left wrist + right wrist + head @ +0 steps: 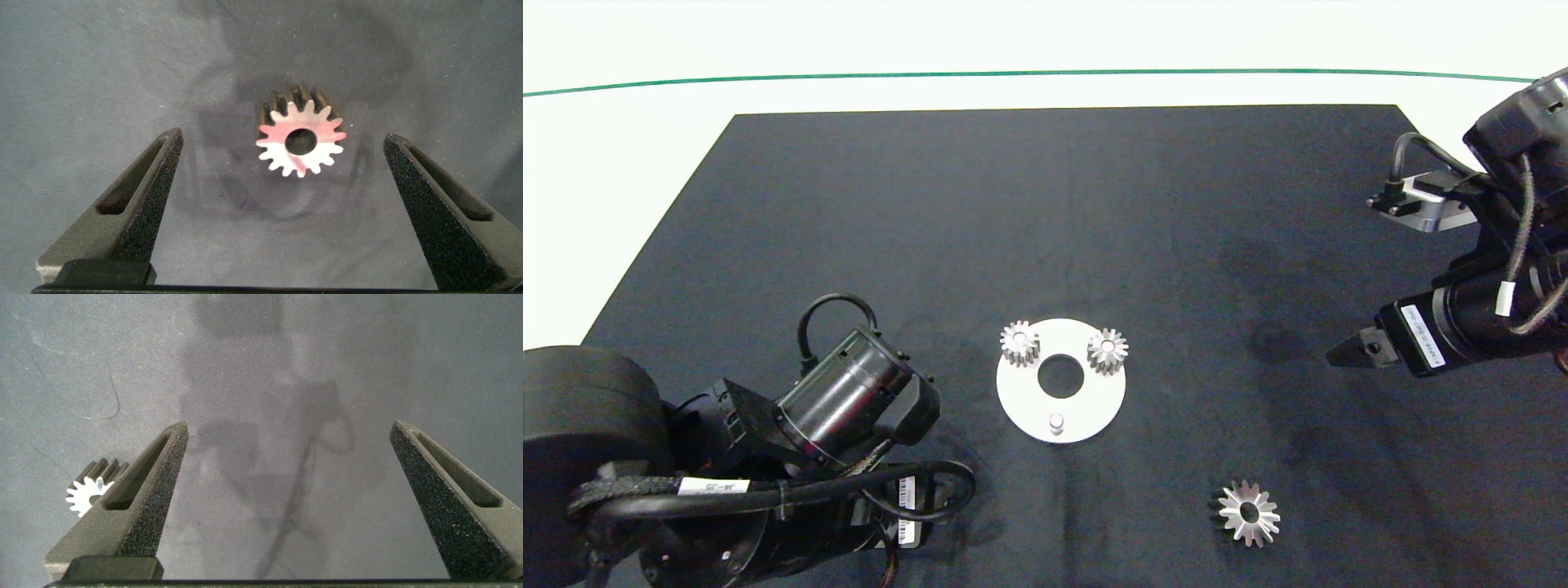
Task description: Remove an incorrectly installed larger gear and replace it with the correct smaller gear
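Grey fingers of left tool (282, 137) spread wide, gripping nothing. I see smaller gear (301, 140) flat on dark mat (82, 65) between them, touching neither finger. Right tool (288, 428) likewise released, over bare mat at right side of surface. White disc (1094, 408) mid-mat carries two small gears (1020, 342); one peg (1056, 422) bare. Larger gear (1245, 513) lies on mat, apart from disc.

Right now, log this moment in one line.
left tool: open, over small blunt-toothed silver gear | right tool: open, over black mat | star-toothed silver gear: on mat | white disc: one peg bare
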`<action>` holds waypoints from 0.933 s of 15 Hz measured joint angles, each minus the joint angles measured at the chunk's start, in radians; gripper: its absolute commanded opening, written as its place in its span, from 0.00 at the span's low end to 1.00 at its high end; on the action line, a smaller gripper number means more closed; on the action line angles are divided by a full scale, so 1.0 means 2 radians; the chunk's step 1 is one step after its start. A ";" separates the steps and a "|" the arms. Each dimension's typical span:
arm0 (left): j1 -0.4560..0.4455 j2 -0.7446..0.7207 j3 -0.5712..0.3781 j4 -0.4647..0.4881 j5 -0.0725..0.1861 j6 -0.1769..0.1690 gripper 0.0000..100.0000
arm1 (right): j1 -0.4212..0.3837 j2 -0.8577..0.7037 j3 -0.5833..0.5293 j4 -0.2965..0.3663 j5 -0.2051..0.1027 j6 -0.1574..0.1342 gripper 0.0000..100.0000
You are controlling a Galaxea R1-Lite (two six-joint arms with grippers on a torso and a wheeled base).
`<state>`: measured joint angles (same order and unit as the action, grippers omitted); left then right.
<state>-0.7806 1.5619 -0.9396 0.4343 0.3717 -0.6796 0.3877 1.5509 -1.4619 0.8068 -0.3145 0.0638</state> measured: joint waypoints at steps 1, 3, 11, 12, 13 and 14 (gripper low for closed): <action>0.000 0.002 0.004 -0.007 0.000 0.001 1.00 | 0.000 0.000 0.000 0.000 0.000 0.000 1.00; -0.001 0.006 0.011 -0.015 0.000 0.002 0.99 | 0.000 0.000 0.000 0.000 0.000 0.000 1.00; -0.003 0.013 0.016 -0.019 0.001 0.003 0.84 | 0.001 0.000 0.003 -0.003 0.000 0.000 1.00; -0.003 0.013 0.017 -0.022 0.001 0.004 0.81 | 0.001 0.001 0.004 -0.003 -0.001 0.000 1.00; -0.003 0.013 0.017 -0.026 0.001 0.006 0.80 | 0.002 0.001 0.004 -0.003 -0.001 -0.001 1.00; -0.001 0.013 0.018 -0.026 0.001 0.010 0.78 | 0.002 0.001 0.004 -0.003 -0.001 0.000 1.00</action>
<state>-0.7832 1.5881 -0.9038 0.3813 0.3736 -0.6594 0.3919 1.5530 -1.4543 0.8015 -0.3155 0.0630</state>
